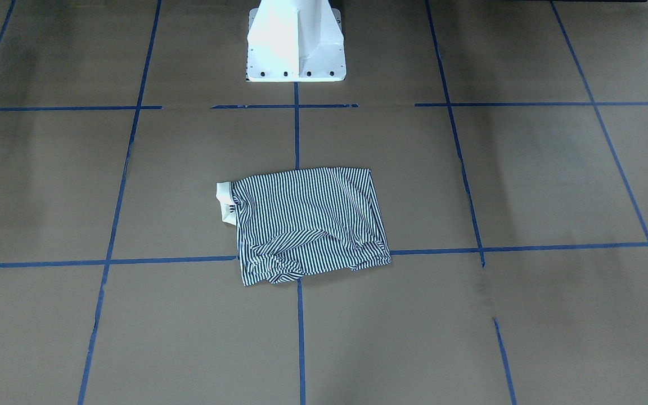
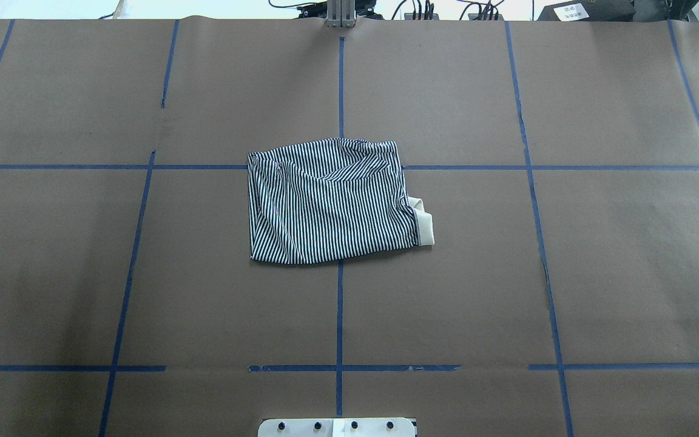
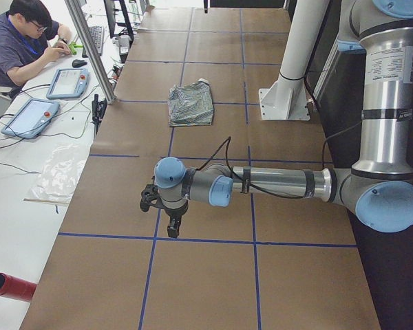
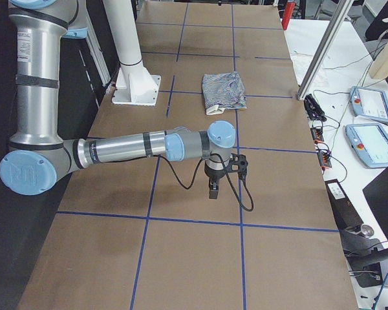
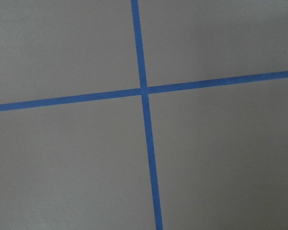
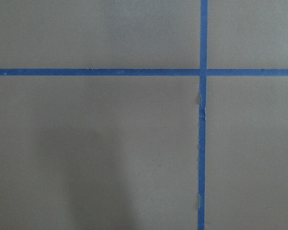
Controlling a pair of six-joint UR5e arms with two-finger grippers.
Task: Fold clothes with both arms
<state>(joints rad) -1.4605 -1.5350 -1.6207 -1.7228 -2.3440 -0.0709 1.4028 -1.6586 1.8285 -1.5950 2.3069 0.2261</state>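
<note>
The striped polo shirt (image 1: 307,222) lies folded into a rough rectangle at the middle of the brown table, with its cream collar (image 2: 425,224) poking out at one side. It also shows in the side views as the shirt (image 3: 191,104) and the shirt (image 4: 224,90). My left gripper (image 3: 172,223) hangs over bare table far from the shirt, and I cannot tell if it is open or shut. My right gripper (image 4: 213,188) hangs over bare table at the other end, state likewise unclear. Both wrist views show only brown paper and blue tape lines.
The white pedestal base (image 1: 296,42) stands behind the shirt. Blue tape lines (image 2: 340,303) grid the table. A person (image 3: 24,41) sits at a side desk with control tablets (image 3: 27,117). The same tablets (image 4: 368,139) show from the other end. A metal post (image 3: 93,48) stands at the table edge.
</note>
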